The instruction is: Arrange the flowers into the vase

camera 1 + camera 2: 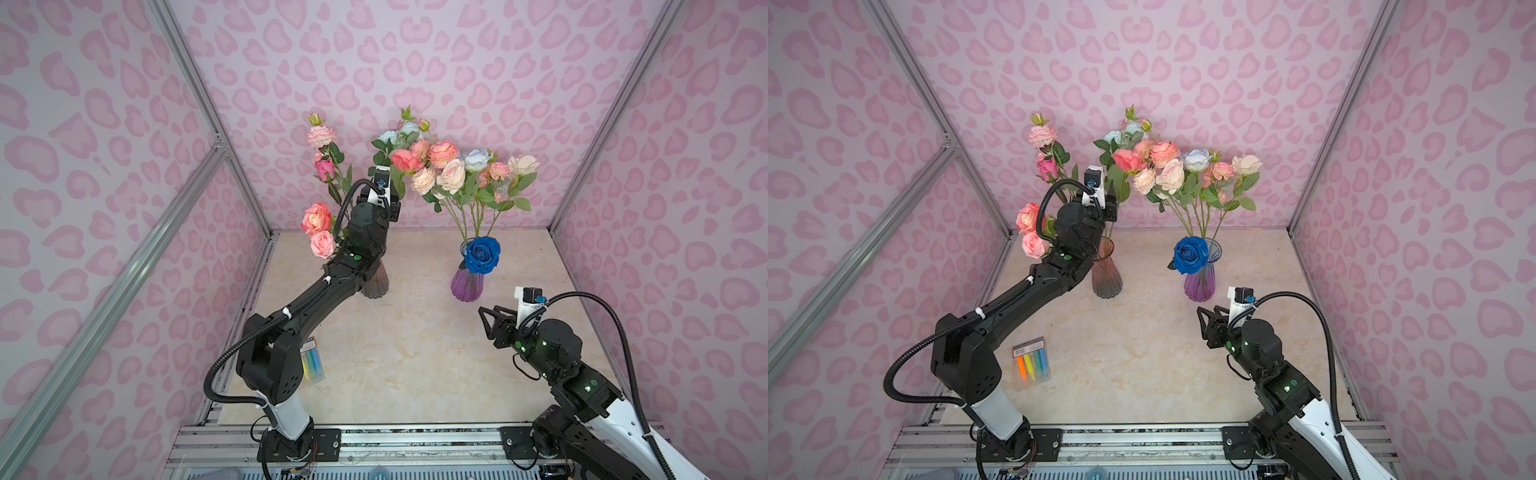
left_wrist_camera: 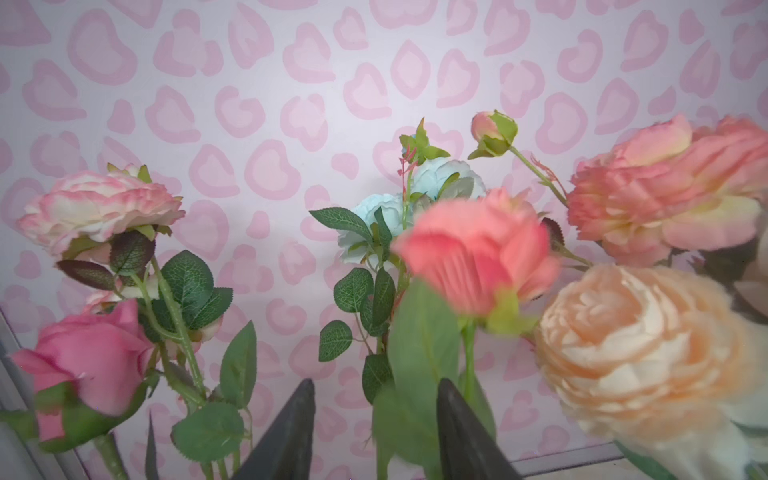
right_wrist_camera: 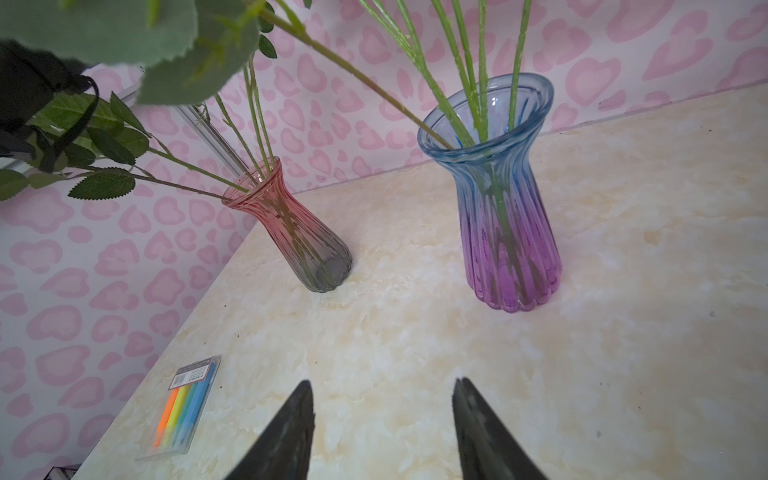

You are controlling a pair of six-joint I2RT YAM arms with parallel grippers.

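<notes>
I am hovering my left pincer [image 2: 376, 386] half-parted, gripping nothing, beside the coral fabric rose [image 2: 478, 249] standing in the ribbed pink-to-grey glass vase [image 1: 1106, 272]; I am judging a slow, straight retreat safest.

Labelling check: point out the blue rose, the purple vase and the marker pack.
blue rose [image 1: 482, 254]: a top view, centre of the head.
purple vase [image 3: 536, 257]: right wrist view, ribbed wall.
marker pack [image 1: 1032, 362]: a top view, middle of the pack.

left arm [image 1: 316, 299] hides most of the pink vase [image 1: 379, 284] and half the marker pack [image 1: 315, 361] at its seven o'clock.
</notes>
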